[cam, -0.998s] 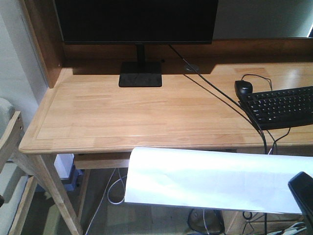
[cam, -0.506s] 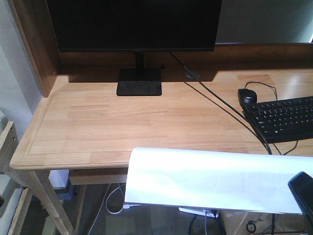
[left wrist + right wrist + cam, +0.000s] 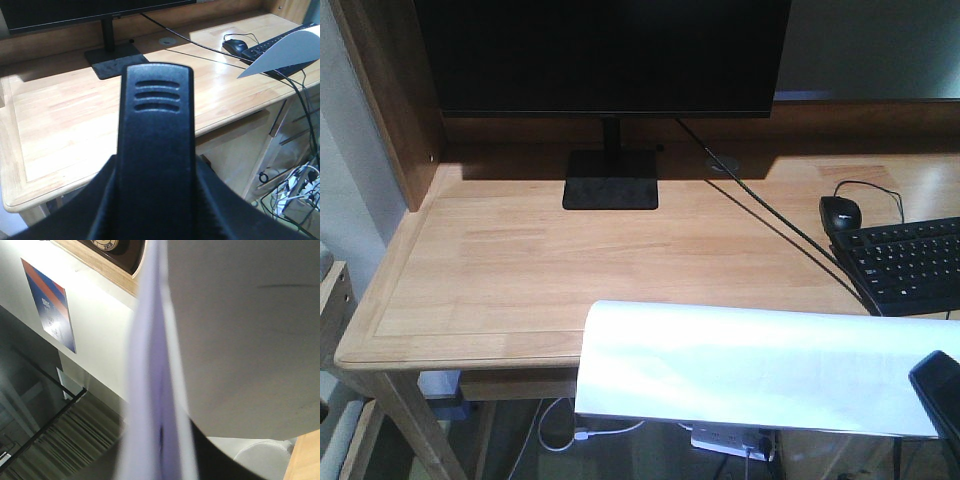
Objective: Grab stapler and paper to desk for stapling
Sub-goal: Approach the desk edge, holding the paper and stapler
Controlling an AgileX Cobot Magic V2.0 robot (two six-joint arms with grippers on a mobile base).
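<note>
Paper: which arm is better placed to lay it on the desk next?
Right. The paper fills the right wrist view edge-on, so that arm seems to carry it, close to the desk. The left wrist view sees it only far off to one side.

One desk (image 3: 520,260); one monitor (image 3: 600,50); one keyboard (image 3: 910,265); one mouse (image 3: 840,212); one paper stack (image 3: 740,365); one stapler (image 3: 155,150)

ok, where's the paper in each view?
Front-facing: the paper spans the bottom, overlapping the front edge of the desk.
Left wrist: only a corner of it shows, upper right.
Right wrist: it fills most of the frame, close and blurred.
Landmark: the monitor base, in the front and left wrist views only.
</note>
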